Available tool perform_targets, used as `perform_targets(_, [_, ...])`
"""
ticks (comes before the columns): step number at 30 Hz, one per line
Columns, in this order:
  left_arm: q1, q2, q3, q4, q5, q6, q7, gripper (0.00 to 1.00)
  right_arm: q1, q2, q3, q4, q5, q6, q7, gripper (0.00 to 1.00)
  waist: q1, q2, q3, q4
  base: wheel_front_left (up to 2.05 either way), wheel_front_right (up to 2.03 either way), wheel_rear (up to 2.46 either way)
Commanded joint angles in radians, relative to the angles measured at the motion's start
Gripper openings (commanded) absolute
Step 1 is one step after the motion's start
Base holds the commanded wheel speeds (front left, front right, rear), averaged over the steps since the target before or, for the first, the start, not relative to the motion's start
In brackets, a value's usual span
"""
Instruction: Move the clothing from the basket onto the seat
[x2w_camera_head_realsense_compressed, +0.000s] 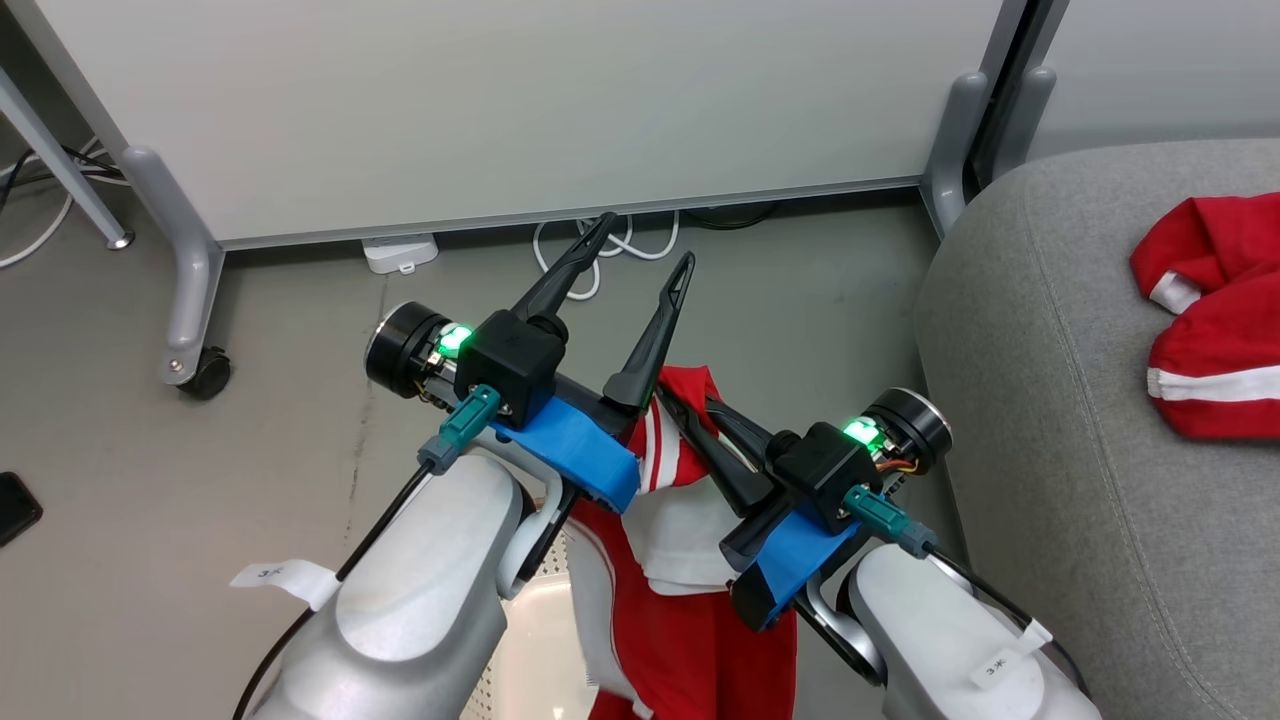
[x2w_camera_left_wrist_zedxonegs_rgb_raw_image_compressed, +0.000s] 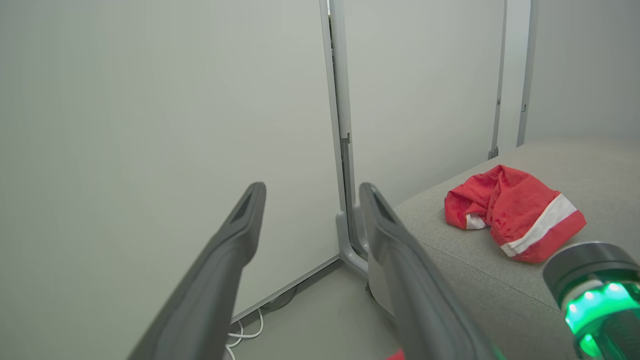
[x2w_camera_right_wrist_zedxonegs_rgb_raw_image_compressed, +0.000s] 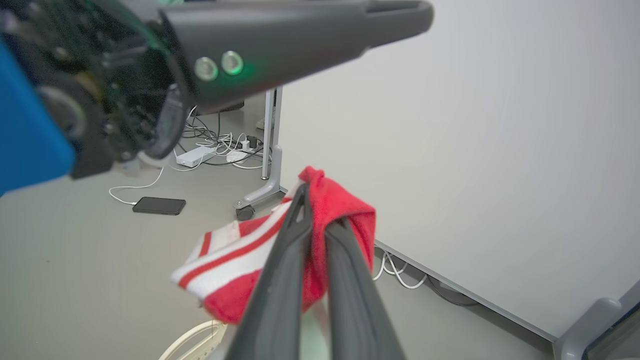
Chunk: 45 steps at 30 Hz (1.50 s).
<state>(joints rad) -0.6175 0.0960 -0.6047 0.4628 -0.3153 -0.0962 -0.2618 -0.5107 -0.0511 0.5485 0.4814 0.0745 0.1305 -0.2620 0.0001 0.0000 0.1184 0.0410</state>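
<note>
Jersey (x2w_camera_head_realsense_compressed: 690, 590), red with white-striped trim, hangs in the air from the right tool (x2w_camera_head_realsense_compressed: 690, 410), whose two dark fingers are pinched narrow on a bunched fold near the cloth's top. In the right wrist view the right tool (x2w_camera_right_wrist_zedxonegs_rgb_raw_image_compressed: 320, 210) shows both fingers closed on the red fabric, with the striped trim of the jersey (x2w_camera_right_wrist_zedxonegs_rgb_raw_image_compressed: 235, 255) draped to the left below the tips and well above the grey floor (x2w_camera_right_wrist_zedxonegs_rgb_raw_image_compressed: 75, 260). Left tool (x2w_camera_head_realsense_compressed: 645, 240) stands wide, fingers spread and holding nothing, just beside the jersey's upper edge and crossing in front of the right tool. From its own wrist view the left tool (x2w_camera_left_wrist_zedxonegs_rgb_raw_image_compressed: 311, 189) points at the pale partition panel (x2w_camera_left_wrist_zedxonegs_rgb_raw_image_compressed: 150, 125) with clear space between the fingers. Basket (x2w_camera_head_realsense_compressed: 535, 640): a cream perforated part shows under the left forearm, directly below the hanging cloth. Seat (x2w_camera_head_realsense_compressed: 1050, 400), grey woven cushion, lies to the robot's right. Second red garment (x2w_camera_head_realsense_compressed: 1215, 330), the one with a broad white band, rests crumpled on the seat, well apart from both tools; in the left wrist view the garment (x2w_camera_left_wrist_zedxonegs_rgb_raw_image_compressed: 515, 212) lies near the cushion's far edge. White cables (x2w_camera_head_realsense_compressed: 600, 245) lie at the panel's foot. Dark phone (x2w_camera_right_wrist_zedxonegs_rgb_raw_image_compressed: 159, 205) lies on the floor.
</note>
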Motion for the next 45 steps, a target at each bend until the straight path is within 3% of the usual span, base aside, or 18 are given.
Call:
perform_targets(1, [0.001,0.001,0.004,-0.003,0.005,0.003,-0.005,1.00,-0.002,0.001,-0.007,-0.004,-0.003,0.000,-0.004,0.00,-0.0001,0.0000,0.002,-0.001,0.00,0.00,0.00])
perform_targets(22, [0.004,0.014,-0.004,-0.002,0.016,-0.005,-0.005,1.00,0.050,0.001,-0.132,-0.072,-0.055,0.000,-0.004,0.00,-0.0001,0.0000,0.051,-0.071,0.00,0.00,0.00])
perform_targets(45, [-0.046,0.030,-0.062,0.006,0.024,-0.016,0.000,1.00,0.101,0.001,-0.292,-0.201,-0.068,0.000,-0.004,0.00,-0.0001,0.0000,0.150,-0.280,0.00,0.00,0.00])
